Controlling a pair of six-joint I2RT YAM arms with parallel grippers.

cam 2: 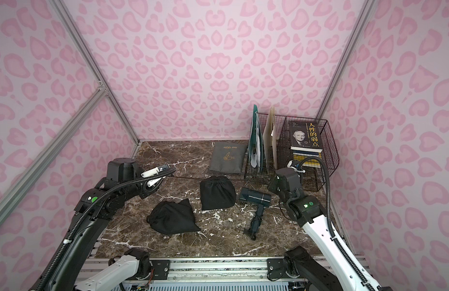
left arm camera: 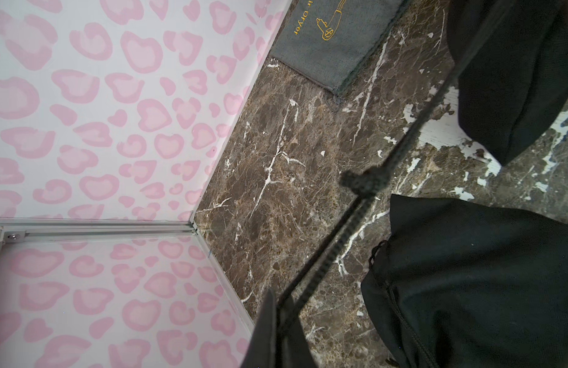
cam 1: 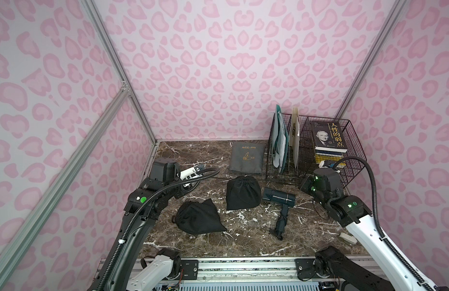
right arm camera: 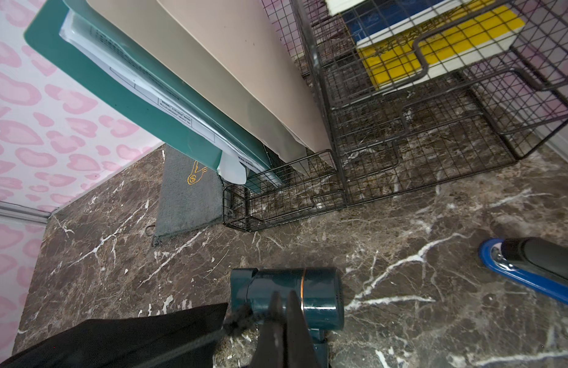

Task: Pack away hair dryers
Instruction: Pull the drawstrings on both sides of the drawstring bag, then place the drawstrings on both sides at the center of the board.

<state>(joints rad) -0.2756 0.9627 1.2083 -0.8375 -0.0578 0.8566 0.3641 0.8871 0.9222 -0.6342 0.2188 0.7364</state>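
Observation:
One dark teal hair dryer (cam 1: 279, 197) (cam 2: 255, 197) lies on the marble table, its handle and bundled black cord (cam 1: 280, 224) pointing to the front. Just left of it stands a bulging black drawstring pouch (cam 1: 242, 192) (cam 2: 216, 192) with its top gathered shut. A taut drawstring (cam 2: 188, 178) runs sideways across the pouch top. My left gripper (cam 2: 163, 176) (left arm camera: 279, 306) is shut on its knotted left end (left arm camera: 359, 183). My right gripper (right arm camera: 284, 306) hangs over the dryer's barrel (right arm camera: 317, 296), shut on the string's other end (right arm camera: 236, 320).
A second black pouch (cam 1: 198, 218) lies at the front left. A flat grey pouch with gold print (cam 1: 247, 157) lies at the back. A wire rack with folders (cam 1: 281, 151) and a wire basket of books (cam 1: 344, 151) stand at the back right. A small white item (cam 1: 347, 238) lies front right.

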